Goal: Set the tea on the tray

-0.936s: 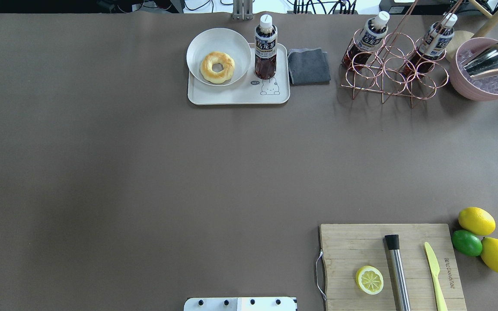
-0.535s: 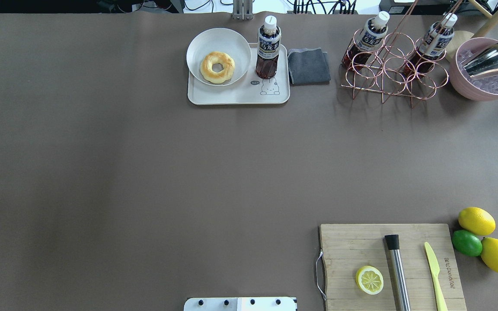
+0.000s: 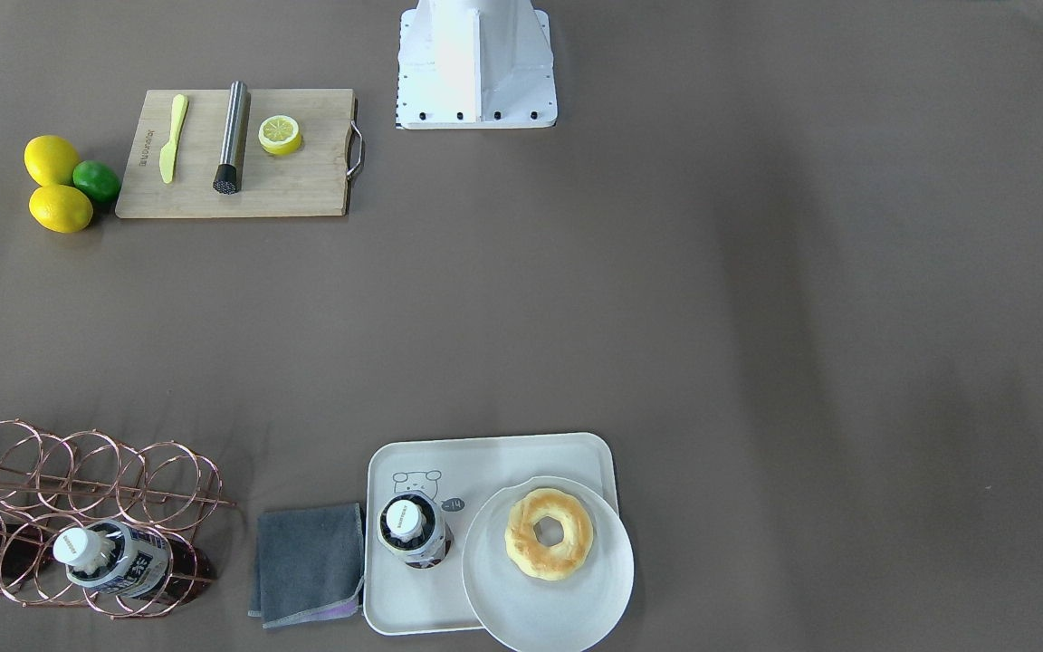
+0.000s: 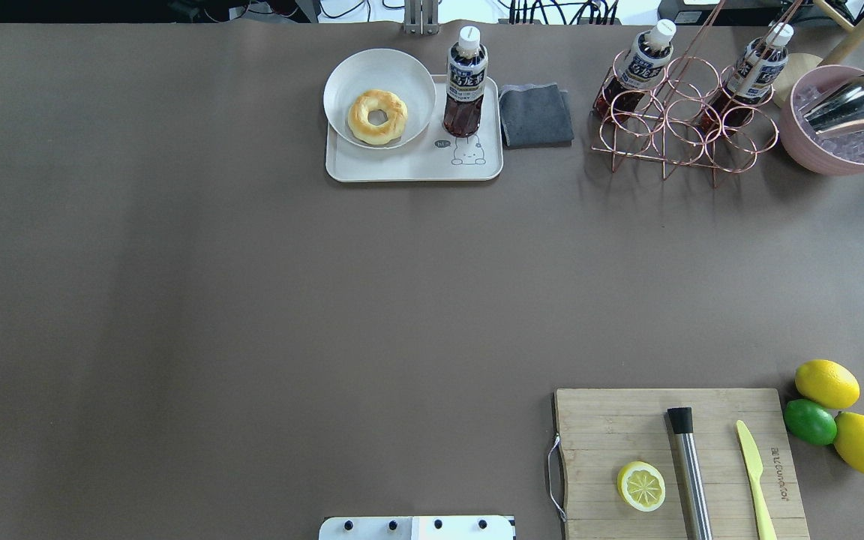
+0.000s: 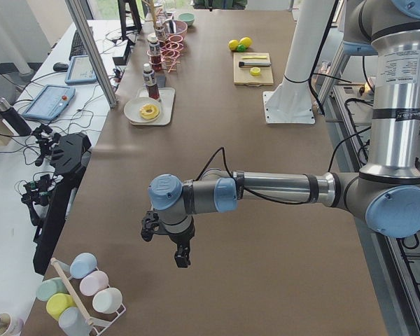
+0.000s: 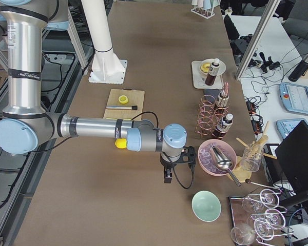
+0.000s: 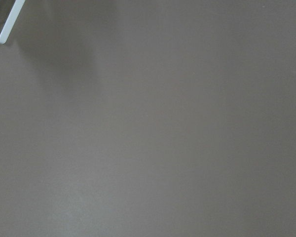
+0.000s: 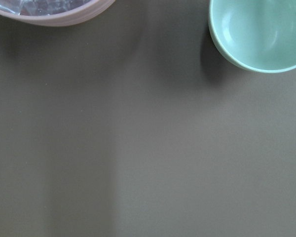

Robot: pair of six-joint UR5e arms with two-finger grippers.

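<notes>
A tea bottle (image 4: 465,90) with a white cap and dark liquid stands upright on the off-white tray (image 4: 409,171), above the bear drawing, at the table's far side. It also shows in the front-facing view (image 3: 410,530) on the tray (image 3: 485,457). No gripper touches it. My left gripper (image 5: 181,256) hangs over bare table far from the tray and shows only in the exterior left view. My right gripper (image 6: 167,177) hangs near the pink bowl and shows in the exterior right view. I cannot tell whether either is open or shut.
A white plate with a doughnut (image 4: 378,97) sits on the tray's left part. A grey cloth (image 4: 535,114) lies right of the tray. Two more bottles lie in the copper rack (image 4: 672,120). The pink ice bowl (image 4: 844,150), cutting board (image 4: 679,450), lemons and mint bowl (image 8: 259,34) are on the right.
The tea bottle's top has shifted slightly to the right on the tray, then stayed still. Apart from my left gripper, nothing else has moved.
</notes>
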